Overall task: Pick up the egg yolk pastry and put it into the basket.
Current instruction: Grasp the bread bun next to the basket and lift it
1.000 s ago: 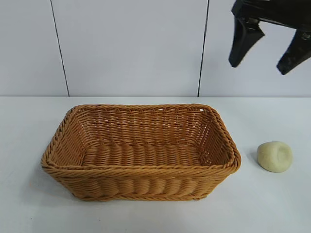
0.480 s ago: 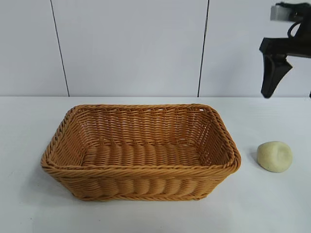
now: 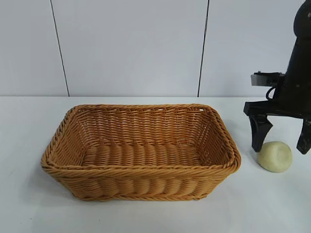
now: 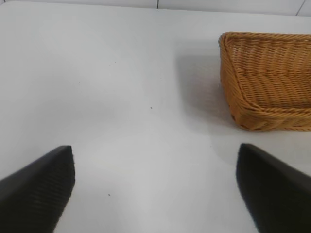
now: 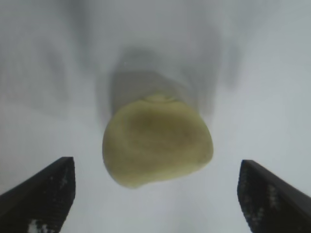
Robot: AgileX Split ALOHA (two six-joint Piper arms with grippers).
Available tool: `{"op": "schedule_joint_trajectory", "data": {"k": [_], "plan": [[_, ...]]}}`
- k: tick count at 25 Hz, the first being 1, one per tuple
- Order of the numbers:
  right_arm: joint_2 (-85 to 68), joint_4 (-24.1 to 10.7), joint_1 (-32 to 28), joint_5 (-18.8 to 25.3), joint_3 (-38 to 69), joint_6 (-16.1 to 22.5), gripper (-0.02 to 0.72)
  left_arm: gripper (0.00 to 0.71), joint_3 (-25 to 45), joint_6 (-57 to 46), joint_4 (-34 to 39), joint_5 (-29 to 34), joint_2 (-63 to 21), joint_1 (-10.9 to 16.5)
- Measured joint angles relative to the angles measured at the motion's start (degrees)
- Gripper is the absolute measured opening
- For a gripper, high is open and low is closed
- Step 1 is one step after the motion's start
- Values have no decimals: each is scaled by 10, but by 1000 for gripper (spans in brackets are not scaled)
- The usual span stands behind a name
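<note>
Table (image 3: 272, 204): white, flat, bearing every item below; pale panelled wall behind.

Basket (image 3: 141, 170): rectangular woven wicker, orange-tan, sloping sides, braided rim. Stands at the middle of the table, long side toward the exterior camera. Nothing lies inside it. One corner also shows in the left wrist view (image 4: 265, 80).

Right gripper (image 3: 280, 137): black, pointing straight down, low over the table to the right of the basket and well clear of its rim. Fingers spread wide apart, holding nothing. In the exterior view the two fingertips stand one on each side of the pastry's upper half, apparently a little behind it; contact with it is not evident.

Left gripper (image 4: 155, 189): out of the exterior view; its own camera shows two dark fingertips set wide apart over bare table, the basket some way ahead and off to one side. Idle, holding nothing.

Egg yolk pastry (image 3: 275, 156): small pale cream-yellow rounded lump, matte, with a shallow dent on the face toward the exterior camera. Rests on the table near the basket's right end, apart from it. In the right wrist view (image 5: 158, 143) it sits centred between the spread fingertips, slightly ahead of them.

Governing relation: the pastry lies directly beneath and between the right gripper's fingers, nearly round with no marked long axis, so no wrist turn looks necessary. Judged next: a short further descent, then closing. The right arm is plainly the nearer.
</note>
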Motion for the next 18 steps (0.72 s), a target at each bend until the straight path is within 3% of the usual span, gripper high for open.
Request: {"op": "schedule_joint_trajectory", "data": {"k": [5,7,12,14,18], "plan": [[18,0,0,-9,0,3,594,694,0,0,0,0,0,0],[19,0,0,-9,0,4,512,694,0,0,0,0,0,0],[20,0,0,-7,-1,5,216,694,0,0,0,0,0,0],[20,0,0,1,-7,4,165,694,0,0,0,0,0,0],[7,0,0,41,-39,-2,137,694,0,0,0,0,0,0]]}}
